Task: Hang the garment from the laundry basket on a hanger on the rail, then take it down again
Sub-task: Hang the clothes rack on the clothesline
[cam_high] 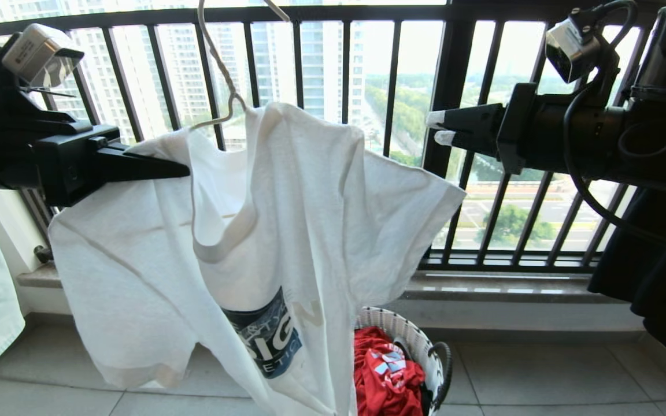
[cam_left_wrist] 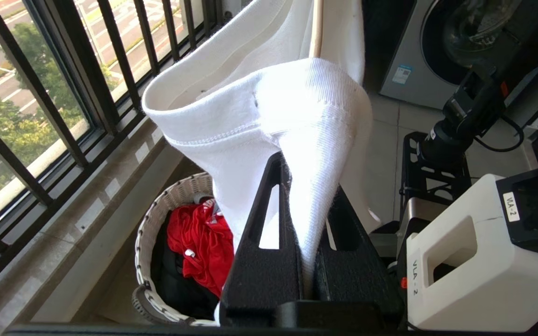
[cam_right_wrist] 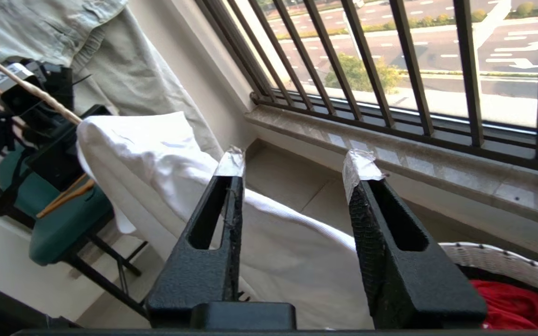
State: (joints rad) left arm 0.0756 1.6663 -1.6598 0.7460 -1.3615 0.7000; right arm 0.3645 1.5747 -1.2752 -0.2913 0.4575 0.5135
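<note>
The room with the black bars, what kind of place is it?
Probably a high-up apartment balcony used for laundry. A black barred railing looks out over tall buildings and roads, a washing machine stands on the tiled floor, and a laundry basket holds clothes.

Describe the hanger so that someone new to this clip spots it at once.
Start at the black barred window railing across the back. In front of it hangs the white T-shirt, pinched at one shoulder by the left gripper. The hanger is the thin cream wire rising from the shirt's neck, far slimmer than the black bars behind.
</note>
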